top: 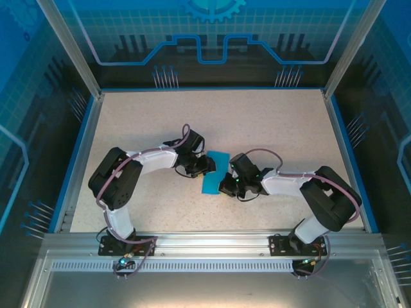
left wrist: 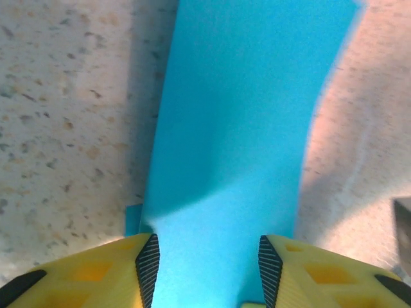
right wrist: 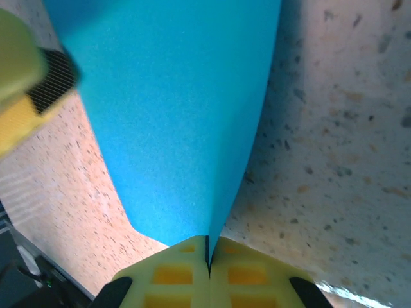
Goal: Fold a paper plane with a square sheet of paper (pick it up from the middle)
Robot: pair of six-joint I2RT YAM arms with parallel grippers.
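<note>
The teal-blue sheet of paper (top: 215,172) is folded into a long narrow strip and lies mid-table between the two grippers. My right gripper (top: 225,186) is shut on its near end; in the right wrist view the yellow jaws (right wrist: 209,247) pinch a doubled paper edge (right wrist: 186,128) that rises off the table. My left gripper (top: 207,165) is at the strip's left side. In the left wrist view its jaws (left wrist: 209,269) stand open, with the paper (left wrist: 244,128) running flat between and under the pads. One left finger (right wrist: 26,83) shows beside the paper in the right wrist view.
The speckled beige tabletop (top: 270,128) is ringed by a blue rim (top: 212,90) and aluminium frame posts (top: 67,45). Both arms (top: 144,160) bend inward towards the middle, with open table behind and to either side of them.
</note>
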